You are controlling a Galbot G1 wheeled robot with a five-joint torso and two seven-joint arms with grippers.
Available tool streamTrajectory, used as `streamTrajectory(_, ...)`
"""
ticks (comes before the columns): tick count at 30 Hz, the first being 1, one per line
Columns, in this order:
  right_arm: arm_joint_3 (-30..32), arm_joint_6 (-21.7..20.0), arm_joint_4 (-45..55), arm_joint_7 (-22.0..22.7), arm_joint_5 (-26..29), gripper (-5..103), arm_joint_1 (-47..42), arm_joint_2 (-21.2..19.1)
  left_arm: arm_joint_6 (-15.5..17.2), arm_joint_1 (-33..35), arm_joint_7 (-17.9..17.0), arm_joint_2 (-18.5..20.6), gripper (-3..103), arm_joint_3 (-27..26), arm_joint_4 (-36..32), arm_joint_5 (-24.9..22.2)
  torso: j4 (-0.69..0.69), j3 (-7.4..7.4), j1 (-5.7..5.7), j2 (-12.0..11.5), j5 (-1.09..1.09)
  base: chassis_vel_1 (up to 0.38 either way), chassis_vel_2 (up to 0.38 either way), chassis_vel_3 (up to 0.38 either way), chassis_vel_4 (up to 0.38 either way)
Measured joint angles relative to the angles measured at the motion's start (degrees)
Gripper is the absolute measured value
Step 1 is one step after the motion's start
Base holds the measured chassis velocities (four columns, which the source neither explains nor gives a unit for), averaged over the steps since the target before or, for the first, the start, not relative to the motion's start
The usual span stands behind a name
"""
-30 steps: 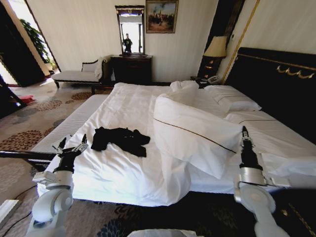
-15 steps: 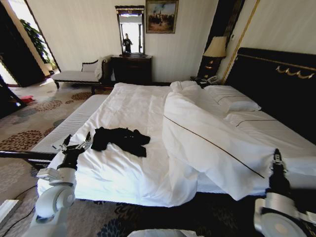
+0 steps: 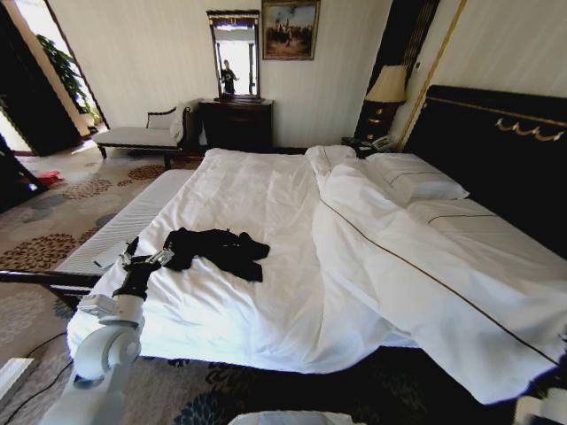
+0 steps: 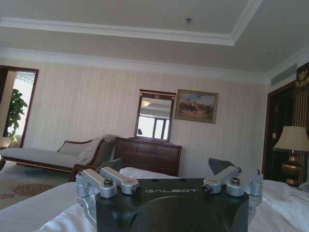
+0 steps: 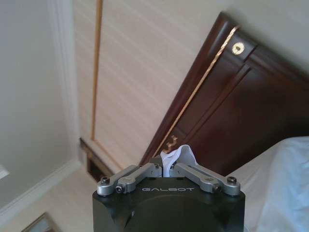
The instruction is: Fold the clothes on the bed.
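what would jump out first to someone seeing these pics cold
A crumpled black T-shirt lies alone on the white bed, near its foot edge. The white duvet lies drawn toward the headboard side, a pinch of it in the shut right gripper. The left gripper is open just beside the shirt.

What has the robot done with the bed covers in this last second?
The right hand, shut on a pinch of the white duvet, has dragged it toward the headboard and the near side of the bed, flattening the raised fold. The left hand, open, crept nearer the black T-shirt, which hasn't moved.
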Motion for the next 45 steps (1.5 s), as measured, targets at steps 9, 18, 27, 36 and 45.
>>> streamTrajectory(9,3.32,4.46,1.23,10.10,-4.31,0,-3.84,5.47,-2.19,-2.26,0.62,1.48,100,2.99,3.52,-1.19,0.01,0.00,0.00,0.00,0.00,0.000,0.000,0.000,0.000)
streamTrajectory(18,4.33,5.49,0.79,18.47,-9.76,0,-4.55,5.46,-2.38,-4.34,0.68,2.46,100,5.04,5.00,-2.50,0.01,0.01,0.00,-0.01,0.00,0.000,0.000,0.000,0.000)
streamTrajectory(27,5.05,6.62,-2.49,24.15,-12.65,0,-5.56,5.33,-2.51,-5.36,0.68,1.95,100,7.07,6.22,-2.32,0.02,0.00,0.00,-0.01,0.01,0.000,0.000,0.000,0.000)
streamTrajectory(36,4.97,7.39,-7.43,28.64,-14.73,0,-6.05,5.27,-2.54,-5.31,0.71,0.98,100,7.88,6.19,-1.49,0.03,0.01,0.00,-0.01,0.01,0.000,0.000,0.000,0.000)
streamTrajectory(45,2.41,8.08,-9.90,30.14,-17.91,1,-5.25,5.28,-2.73,-4.43,0.81,0.94,100,6.81,5.75,-1.08,-0.07,0.00,0.00,0.00,-0.01,0.000,0.000,0.000,0.000)
